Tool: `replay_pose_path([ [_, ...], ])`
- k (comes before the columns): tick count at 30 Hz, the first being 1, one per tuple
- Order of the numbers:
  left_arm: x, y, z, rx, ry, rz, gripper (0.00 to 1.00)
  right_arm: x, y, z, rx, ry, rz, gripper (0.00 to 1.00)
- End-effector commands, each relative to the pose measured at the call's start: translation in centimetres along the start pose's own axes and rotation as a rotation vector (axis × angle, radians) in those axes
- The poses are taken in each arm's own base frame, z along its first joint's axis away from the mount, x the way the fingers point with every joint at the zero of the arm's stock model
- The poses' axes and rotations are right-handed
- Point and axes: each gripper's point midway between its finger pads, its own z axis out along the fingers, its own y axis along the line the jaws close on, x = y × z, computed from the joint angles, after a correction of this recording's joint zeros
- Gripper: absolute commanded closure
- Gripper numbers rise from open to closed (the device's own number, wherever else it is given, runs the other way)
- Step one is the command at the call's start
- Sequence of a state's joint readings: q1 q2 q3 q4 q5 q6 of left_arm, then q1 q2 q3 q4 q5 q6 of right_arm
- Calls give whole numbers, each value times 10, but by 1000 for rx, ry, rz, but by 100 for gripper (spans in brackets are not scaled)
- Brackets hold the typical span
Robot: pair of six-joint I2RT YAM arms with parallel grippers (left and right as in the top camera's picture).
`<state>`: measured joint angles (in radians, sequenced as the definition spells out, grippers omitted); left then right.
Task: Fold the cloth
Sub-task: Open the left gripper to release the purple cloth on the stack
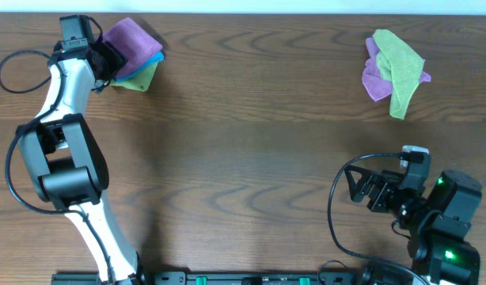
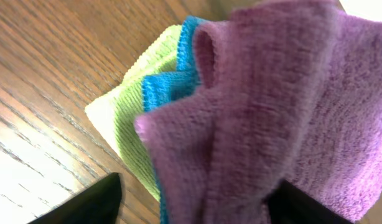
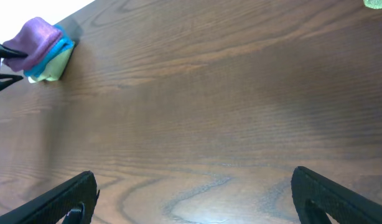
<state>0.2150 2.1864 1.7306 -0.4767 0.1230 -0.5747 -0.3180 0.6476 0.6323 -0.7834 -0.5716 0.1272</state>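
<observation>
Lying on top of a small stack at the far left corner of the table (image 1: 243, 142) is the cloth (image 1: 132, 38), purple, loosely folded and rumpled, with a rounded fold showing at its upper edge in the left wrist view. Under it sits a bright blue cloth (image 1: 153, 58), only its edge showing, and under that a lime-green cloth (image 1: 140, 77) whose corner sticks out toward the near side.

The left arm runs from the near edge of the table up through a bent elbow, its white forearm pointing at the stack. The left gripper (image 1: 110, 63) is at the stack's left side with its jaws apart. The cloth bulges between the two dark fingers (image 2: 107, 196); the one on the left stands clear of the fabric, so nothing is clamped.

Well apart, at the far right, a crumpled green cloth (image 1: 397, 67) lies draped over a second purple cloth (image 1: 375, 83).

The right arm is folded back at the near right corner. The right gripper (image 1: 368, 188) hangs well above bare wood, jaws spread wide, holding nothing.
</observation>
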Motion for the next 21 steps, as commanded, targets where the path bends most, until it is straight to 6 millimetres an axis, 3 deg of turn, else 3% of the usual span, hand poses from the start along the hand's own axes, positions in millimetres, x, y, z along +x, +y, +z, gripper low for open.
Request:
replay_pose_path([
  [1, -25, -13, -35, 30, -81, 33, 11, 0, -1, 0, 2, -2, 20, 1],
  [2, -28, -14, -41, 36, -91, 43, 4, 0, -1, 0, 2, -2, 20, 1],
  [15, -47, -34, -128, 92, -195, 112, 5, 0, -1, 0, 2, -2, 20, 1],
  [21, -45, -45, -142, 150, -187, 114, 4, 0, -1, 0, 2, -2, 20, 1],
])
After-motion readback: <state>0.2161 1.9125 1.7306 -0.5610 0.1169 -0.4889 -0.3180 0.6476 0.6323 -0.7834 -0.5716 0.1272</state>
